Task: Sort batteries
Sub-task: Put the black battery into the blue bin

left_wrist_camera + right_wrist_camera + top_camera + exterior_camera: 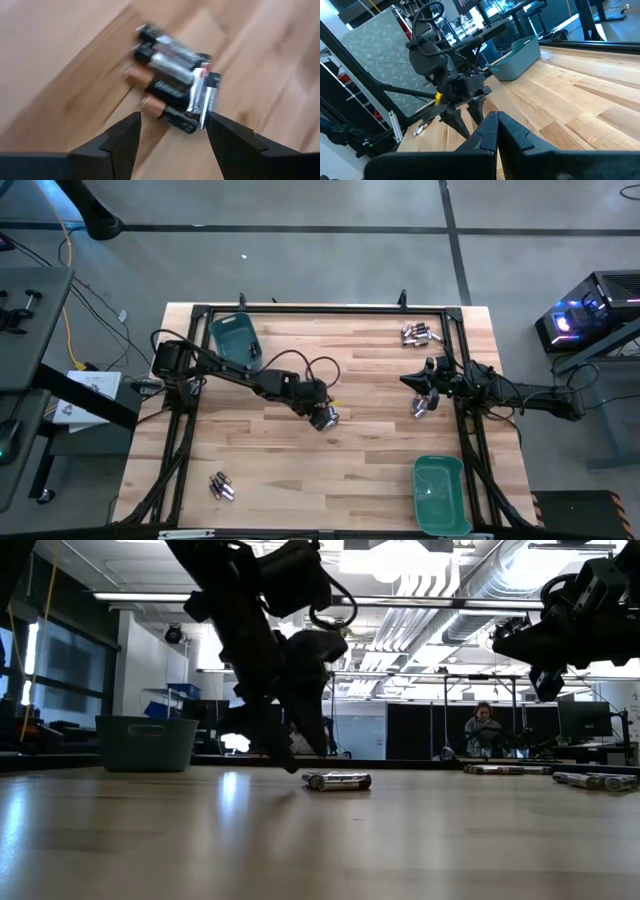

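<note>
The left gripper (172,127) has its jaws spread wide over a small heap of batteries (172,97) lying between and just ahead of them on the worktop (380,450), touching none. A teal bin (235,338) sits behind this reaching arm. The right gripper (497,122), jaws pressed together and empty, hangs well apart, near more batteries (421,333).

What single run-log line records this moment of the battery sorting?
left gripper: fingers open above battery cluster | right gripper: shut, empty, raised near table's right side | teal bins: batteries seen inside back-left one
</note>
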Controlling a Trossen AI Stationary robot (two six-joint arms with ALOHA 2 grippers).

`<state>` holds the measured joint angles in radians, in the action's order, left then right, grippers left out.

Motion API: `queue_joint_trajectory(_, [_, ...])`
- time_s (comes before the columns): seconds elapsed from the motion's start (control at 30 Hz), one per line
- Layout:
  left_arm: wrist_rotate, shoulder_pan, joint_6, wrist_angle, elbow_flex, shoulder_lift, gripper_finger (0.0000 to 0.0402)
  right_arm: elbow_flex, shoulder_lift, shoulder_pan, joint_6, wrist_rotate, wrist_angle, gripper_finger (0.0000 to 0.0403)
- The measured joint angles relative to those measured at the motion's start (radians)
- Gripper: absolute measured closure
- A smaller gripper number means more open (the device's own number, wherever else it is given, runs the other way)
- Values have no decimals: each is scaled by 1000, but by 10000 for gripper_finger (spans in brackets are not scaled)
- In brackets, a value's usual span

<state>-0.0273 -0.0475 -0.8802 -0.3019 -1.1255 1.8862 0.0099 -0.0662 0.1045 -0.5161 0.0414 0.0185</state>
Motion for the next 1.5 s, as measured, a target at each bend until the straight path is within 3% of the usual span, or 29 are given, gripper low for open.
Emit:
queue_joint_trajectory(0.1, [17, 0, -141, -37, 0, 1, 190, 0, 0, 0, 0, 0, 0, 402])
queue_joint_trajectory(0.4, [48, -1, -317, -19, -3, 47, 214, 0, 0, 0, 0, 0, 0, 402])
queue_joint_trajectory(0.53, [74, 2, -321, -84, -5, 42, 227, 0, 0, 0, 0, 0, 0, 402])
queue_joint_trajectory(0.77, [21, 22, -301, -161, -3, 18, 252, 0, 0, 0, 0, 0, 0, 402])
queue_joint_trajectory(1.0, [31, 12, -340, -350, -31, -61, 270, 0, 0, 0, 0, 0, 0, 402])
queue_joint_trajectory(1.3, [-53, -47, -443, -302, -31, -72, 270, 0, 0, 0, 0, 1, 0, 402])
queue_joint_trajectory(1.4, [-50, -57, -300, -285, -31, -72, 270, 0, 0, 0, 0, 1, 0, 402])
queue_joint_trajectory(1.5, [-39, -66, 48, -239, -31, -72, 270, 0, 0, 0, 0, 2, 0, 402])
